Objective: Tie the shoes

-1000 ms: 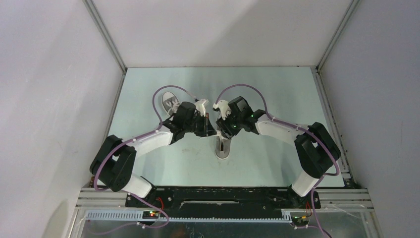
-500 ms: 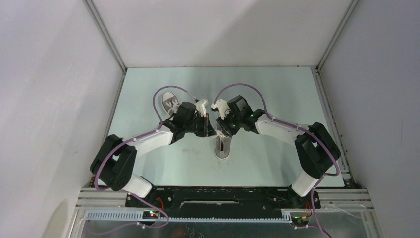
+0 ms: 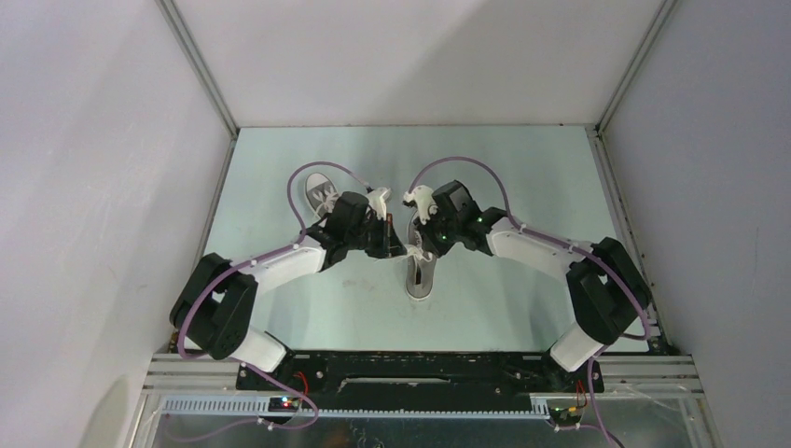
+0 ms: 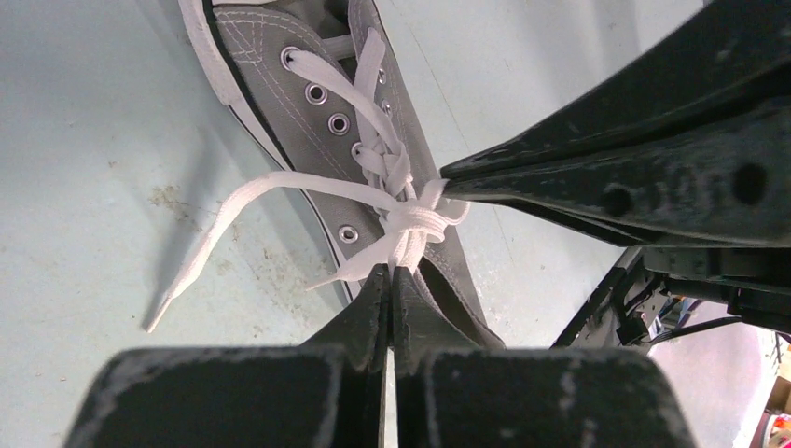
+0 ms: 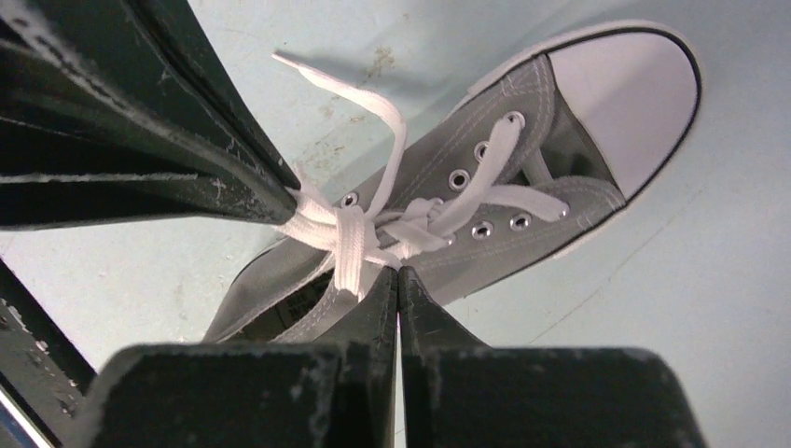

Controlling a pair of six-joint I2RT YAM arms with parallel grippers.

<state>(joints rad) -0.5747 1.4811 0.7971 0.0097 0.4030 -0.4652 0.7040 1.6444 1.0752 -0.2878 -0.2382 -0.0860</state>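
Soft even light from above, no glare. Top view sharp; tabletop pale and evenly lit, faint shadows under the arms, grey shadow on the left wall near its bottom corner. Wrist views: shoe and laces in focus, toe cap bright but not blown out. Black fingers at the bottom edge blurred, grainy.

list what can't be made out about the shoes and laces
- Top view: fine detail of the knot and laces of the near shoe, small and partly hidden by the right gripper.
- Top view: far shoe partly under the left arm; lacing too small.
- Left wrist view: toe cut off by the top edge.
- Right wrist view: heel behind the right gripper.
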